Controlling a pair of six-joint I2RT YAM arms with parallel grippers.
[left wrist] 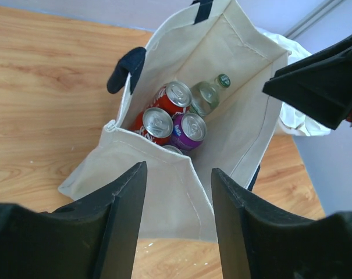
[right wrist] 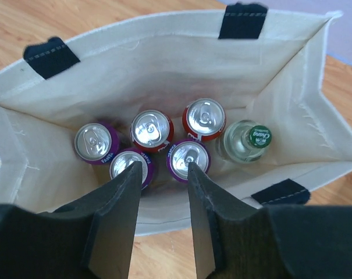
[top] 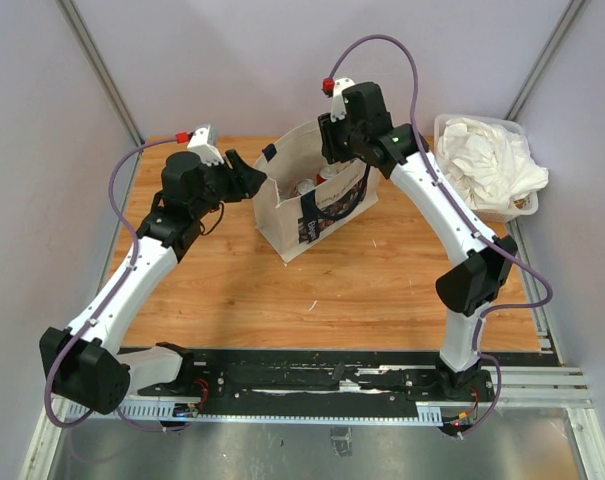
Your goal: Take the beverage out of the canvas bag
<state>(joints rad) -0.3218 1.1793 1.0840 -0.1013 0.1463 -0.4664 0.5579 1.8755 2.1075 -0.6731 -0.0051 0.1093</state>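
The cream canvas bag [top: 307, 210] with navy handles stands upright and open in the middle of the table. Inside stand several beverages: red cans [right wrist: 152, 129], purple cans [right wrist: 188, 158] and a clear glass bottle [right wrist: 245, 141] with a green cap. My left gripper [left wrist: 177, 170] is at the bag's left end. Its jaws are apart and just short of the bag's rim [left wrist: 164, 154], with no cloth between them. My right gripper [right wrist: 163, 165] hovers over the bag's mouth at the back right. Its jaws stand a narrow gap apart above the cans and hold nothing.
A clear tub of white cloths [top: 487, 165] stands at the table's back right corner, close to the right arm. The bag's navy handles [right wrist: 241, 20] hang at its rims. Grey walls close in on both sides of the wooden table [top: 382, 300].
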